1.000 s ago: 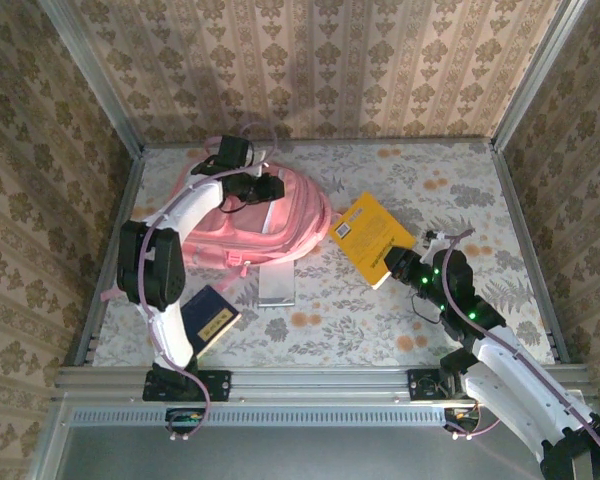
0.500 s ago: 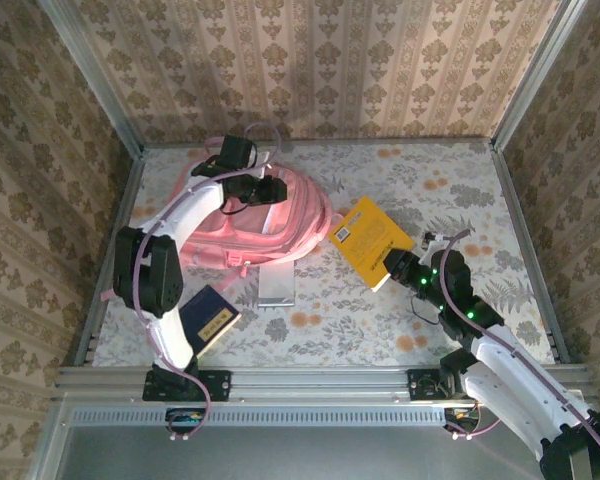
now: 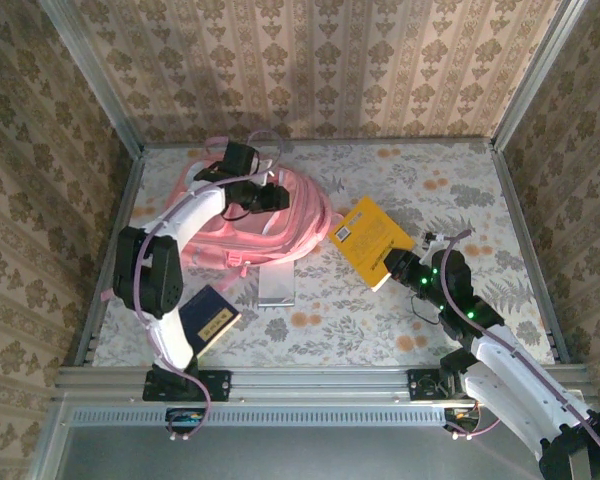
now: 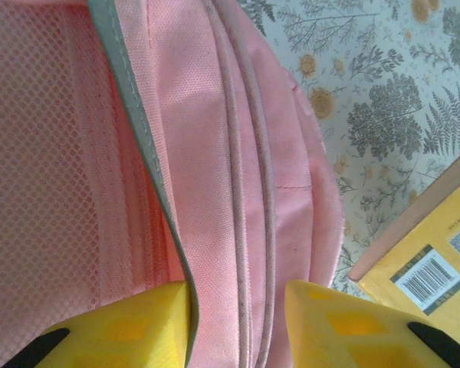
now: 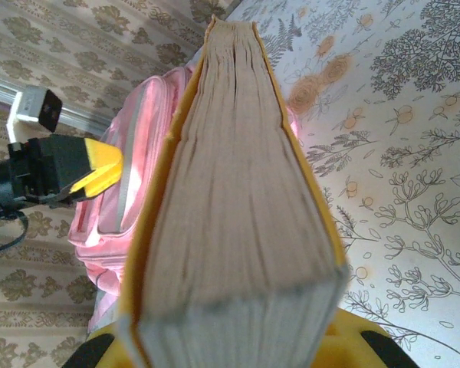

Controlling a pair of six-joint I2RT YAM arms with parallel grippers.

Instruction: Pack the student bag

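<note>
Left gripper (image 3: 270, 196) is out over the student bag (image 3: 292, 228), which lies at the far left of the floral bench (image 3: 460, 190), close to the back wall. From the left wrist, the yellow fingers (image 4: 130, 326) sit either side of a ridge of the bag's pink fabric. The cloth fills the gap and a grey piping line runs right up against the left-hand finger. So it's not yet a pinch on the bag's fabric, with the jaws partly apart around it. Mesh lining shows on one side of that piping and zip seams on the other.

Over on the right, the right gripper (image 3: 398, 268) is clamped on the near corner of a yellow book (image 3: 370, 235). The cover faces up with its barcode showing, and the far-left corner sits just beside the bag's right edge. The right wrist view looks straight along the book's page edge (image 5: 230, 207), with the gripper's yellow fingers hugging both covers at the bottom. Beyond the book that view picks up the pink bag (image 5: 142, 146) and one yellow finger of the left gripper (image 5: 96, 169) above it.

A dark blue book (image 3: 212, 318) lies by the left arm's base. A pale flat rectangular item (image 3: 277, 285) sits just in front of the bag; what it is, I can't make out.
</note>
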